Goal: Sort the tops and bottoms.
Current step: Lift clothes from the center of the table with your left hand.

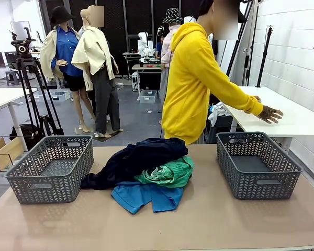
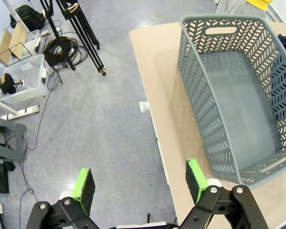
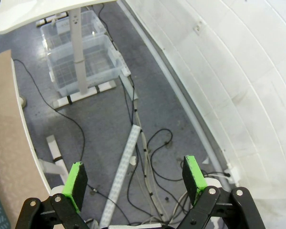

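1. Green shorts [image 1: 170,172] lie mid-tabletop [image 1: 225,225] in one heap, partly under the dark navy garment [image 1: 138,159] and on top of the blue shorts [image 1: 146,197].
2. Nothing is sorted yet: the left basket [image 1: 52,183] and the right basket [image 1: 256,183], one at each side of the heap, are both empty.
3. Left hand [image 2: 139,183] is wide open and holds nothing, above the tabletop's edge beside the left basket.
4. Right hand [image 3: 135,179] is likewise open and empty, over the floor off the tabletop.
5. All the work is left: each piece must be lifted out and dropped into its basket.
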Robot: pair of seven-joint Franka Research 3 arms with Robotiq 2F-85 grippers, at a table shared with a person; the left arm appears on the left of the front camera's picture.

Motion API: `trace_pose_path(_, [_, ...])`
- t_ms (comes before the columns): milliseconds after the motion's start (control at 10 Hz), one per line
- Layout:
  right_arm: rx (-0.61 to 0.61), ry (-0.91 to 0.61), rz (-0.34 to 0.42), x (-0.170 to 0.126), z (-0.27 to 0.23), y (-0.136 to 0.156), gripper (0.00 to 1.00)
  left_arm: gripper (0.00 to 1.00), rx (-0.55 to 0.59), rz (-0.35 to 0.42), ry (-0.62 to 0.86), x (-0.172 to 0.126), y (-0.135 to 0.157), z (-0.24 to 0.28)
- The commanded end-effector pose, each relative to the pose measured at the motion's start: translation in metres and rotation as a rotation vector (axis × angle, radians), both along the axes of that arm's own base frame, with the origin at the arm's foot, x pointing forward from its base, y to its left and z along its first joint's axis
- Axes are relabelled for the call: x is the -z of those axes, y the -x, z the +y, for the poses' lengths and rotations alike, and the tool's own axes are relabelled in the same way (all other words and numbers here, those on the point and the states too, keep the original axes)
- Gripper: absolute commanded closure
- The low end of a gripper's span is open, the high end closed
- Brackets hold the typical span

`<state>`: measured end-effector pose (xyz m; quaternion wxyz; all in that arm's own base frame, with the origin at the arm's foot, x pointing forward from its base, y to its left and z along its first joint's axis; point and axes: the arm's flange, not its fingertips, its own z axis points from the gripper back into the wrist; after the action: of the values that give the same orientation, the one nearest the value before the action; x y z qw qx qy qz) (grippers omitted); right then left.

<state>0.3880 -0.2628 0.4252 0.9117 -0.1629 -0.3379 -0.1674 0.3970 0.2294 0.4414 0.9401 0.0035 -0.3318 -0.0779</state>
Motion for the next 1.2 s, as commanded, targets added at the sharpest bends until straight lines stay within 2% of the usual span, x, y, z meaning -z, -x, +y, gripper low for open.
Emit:
trace_pose_path(0, [-0.006, 0.003, 0.012, 0.0007, -0.0012, 0.0012, 0.0, 0.0, 0.002, -0.001, 0.009, 0.0034, -0.0005, 0.0027])
trace_pose_path(1100, [-0.006, 0.003, 0.012, 0.0007, -0.0012, 0.0012, 0.0, 0.0, 0.002, -0.001, 0.009, 0.0034, -0.0005, 0.0027])
